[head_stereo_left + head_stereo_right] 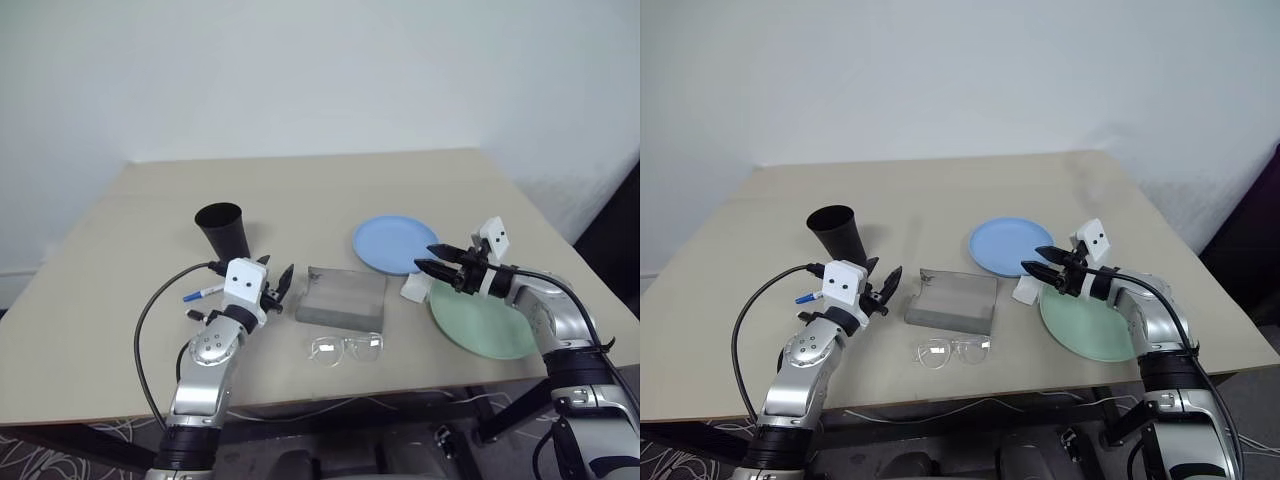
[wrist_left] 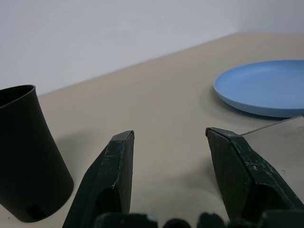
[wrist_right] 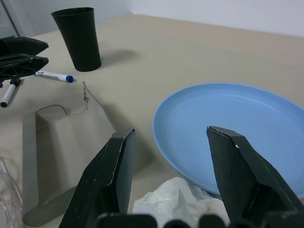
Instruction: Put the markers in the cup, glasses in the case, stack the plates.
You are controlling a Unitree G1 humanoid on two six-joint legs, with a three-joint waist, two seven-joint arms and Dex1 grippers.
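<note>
A plain white wall is standing behind the beige surface (image 1: 300, 190), which is carrying everything. The black cup (image 1: 224, 232) is standing upright toward the far left. Just near of it, the white marker with a blue cap (image 1: 203, 293) is lying flat, and in the right wrist view a second marker (image 3: 8, 95) is lying close beside it. The left pincer (image 1: 279, 287) is hovering between the cup and the grey case (image 1: 343, 298), its fingers spread apart and pinching nothing. The case is lying at the middle, and the clear glasses (image 1: 346, 347) are lying just near of it. The light blue plate (image 1: 393, 243) is sitting to the far right of the case, and the mint green plate (image 1: 485, 325) is lying nearer on the right. The right pincer (image 1: 428, 258) is hovering at the near edge of the blue plate, fingers spread and empty, above a white paper wad (image 1: 415, 288).
</note>
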